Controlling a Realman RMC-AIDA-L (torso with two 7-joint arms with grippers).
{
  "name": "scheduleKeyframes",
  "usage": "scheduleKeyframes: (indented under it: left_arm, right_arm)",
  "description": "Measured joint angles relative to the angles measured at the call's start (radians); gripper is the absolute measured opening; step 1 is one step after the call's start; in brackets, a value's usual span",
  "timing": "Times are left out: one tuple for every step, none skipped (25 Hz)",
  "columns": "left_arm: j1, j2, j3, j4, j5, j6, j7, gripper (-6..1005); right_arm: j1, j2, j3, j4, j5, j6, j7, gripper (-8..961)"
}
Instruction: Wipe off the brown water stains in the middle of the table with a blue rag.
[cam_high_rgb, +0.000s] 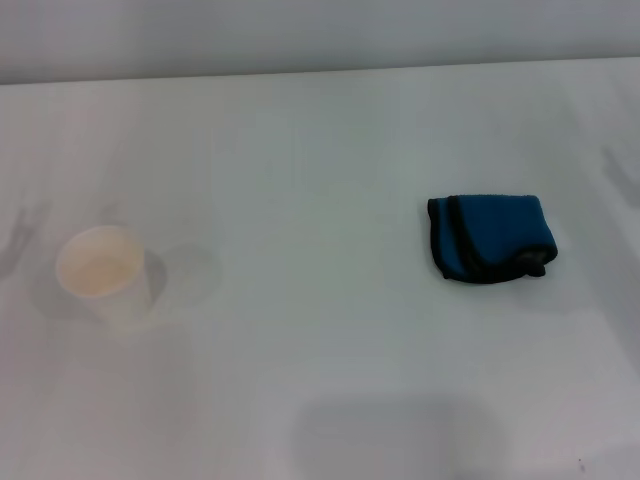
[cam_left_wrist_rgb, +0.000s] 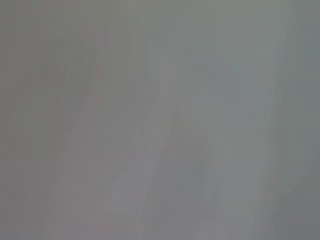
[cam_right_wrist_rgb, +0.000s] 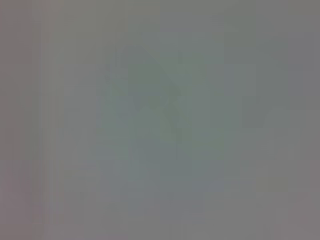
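The blue rag (cam_high_rgb: 490, 238) lies folded on the white table (cam_high_rgb: 320, 150), right of the middle, its dark edging toward the left and front. I see no brown water stains on the table in the head view. Neither gripper shows in the head view. Both wrist views are plain grey and show nothing I can name.
A white paper cup (cam_high_rgb: 103, 272) with a beige inside stands upright at the left of the table. The table's far edge (cam_high_rgb: 320, 72) runs along the top against a grey wall.
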Motion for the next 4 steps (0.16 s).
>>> scheduleKeyframes:
  left_arm:
    - [0.000, 0.000, 0.000, 0.000, 0.000, 0.000, 0.000, 883]
    - [0.002, 0.000, -0.007, 0.000, 0.000, -0.001, 0.001, 883]
    - [0.004, -0.002, -0.018, 0.000, 0.000, -0.004, 0.001, 883]
    - [0.005, -0.002, -0.023, 0.000, -0.001, -0.007, 0.001, 883]
  right_arm:
    - [0.000, 0.000, 0.008, 0.004, 0.000, 0.001, -0.001, 885]
    - [0.000, 0.000, 0.018, 0.009, 0.000, 0.002, -0.003, 885]
    - [0.000, 0.001, 0.026, 0.014, 0.000, 0.003, -0.004, 885]
    - [0.000, 0.001, 0.031, 0.017, 0.000, 0.004, -0.004, 885]
